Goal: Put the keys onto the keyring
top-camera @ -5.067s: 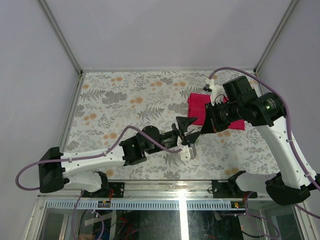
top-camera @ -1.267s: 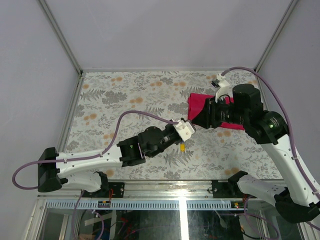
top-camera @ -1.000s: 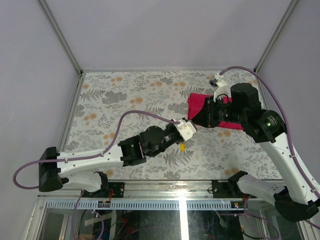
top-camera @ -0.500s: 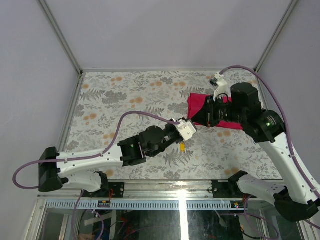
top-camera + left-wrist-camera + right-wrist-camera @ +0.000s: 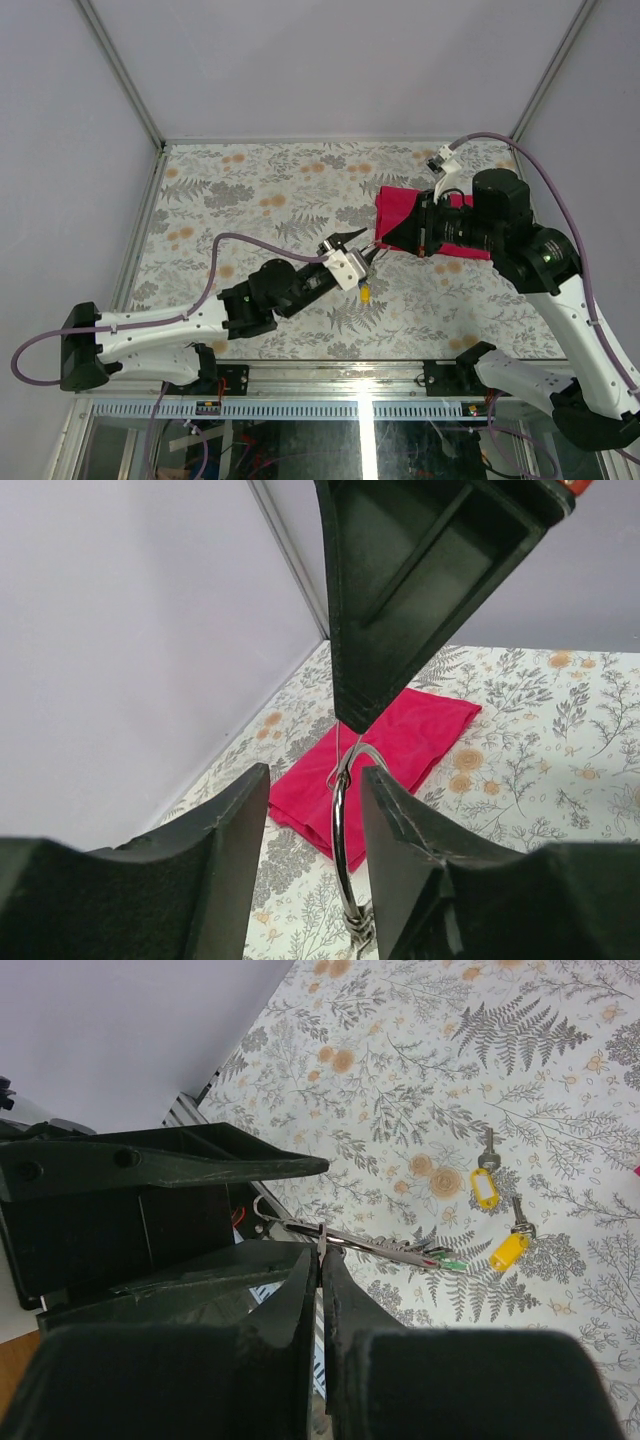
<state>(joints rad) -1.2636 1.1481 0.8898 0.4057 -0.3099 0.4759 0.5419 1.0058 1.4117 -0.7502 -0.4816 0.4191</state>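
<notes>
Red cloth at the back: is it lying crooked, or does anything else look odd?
The red cloth lies slightly askew, its folded layers not lined up. Two yellow-tagged keys lie loose on the table, off the keyring, which the right gripper holds in the air with shut jaws. Nothing looks spilled or broken.
</notes>
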